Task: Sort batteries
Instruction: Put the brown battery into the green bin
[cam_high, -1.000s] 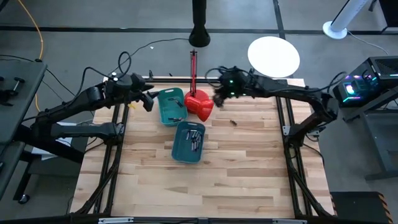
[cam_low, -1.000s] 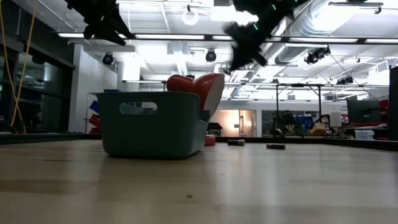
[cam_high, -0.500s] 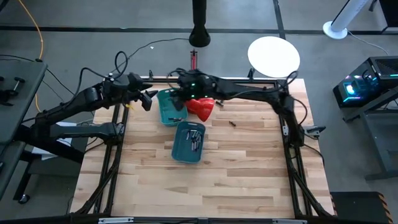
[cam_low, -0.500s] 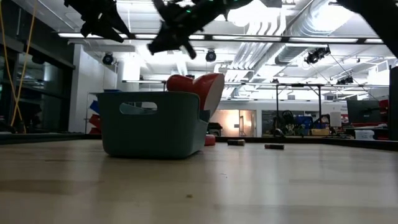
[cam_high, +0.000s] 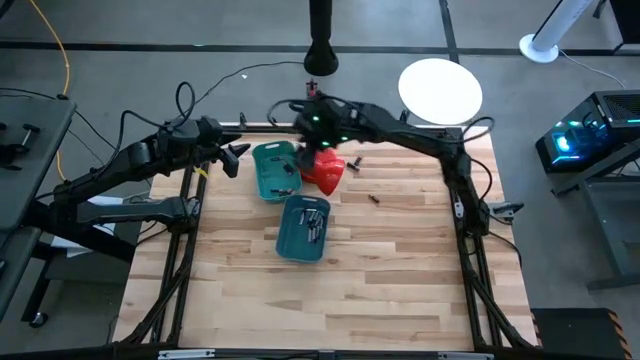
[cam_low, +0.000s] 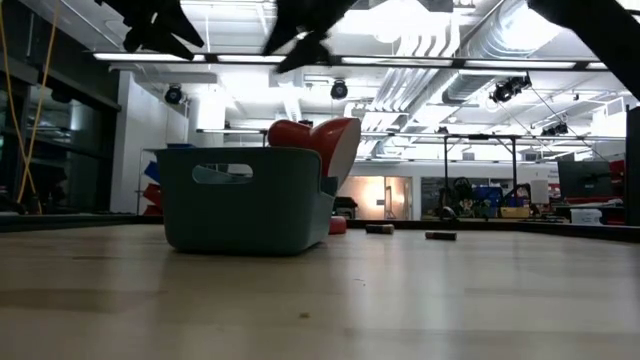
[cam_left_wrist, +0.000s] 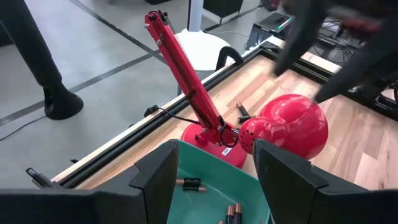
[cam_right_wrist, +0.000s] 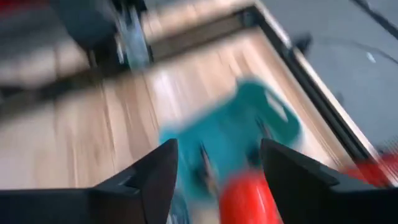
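Batteries (cam_high: 313, 226) | small dark cylinders, pale ends | lying in teal bins (cam_high: 291, 240)

two bins sit on the tabletop (cam_high: 300, 300) near its far edge: the far bin (cam_high: 272, 170) and, just in front of it, the near bin (cam_high: 303, 227), each with batteries (cam_high: 313, 224) inside. a lamp (cam_high: 322, 168) stands right of the far bin. three loose batteries (cam_high: 373, 198) lie right of the lamp, two close together and one apart.
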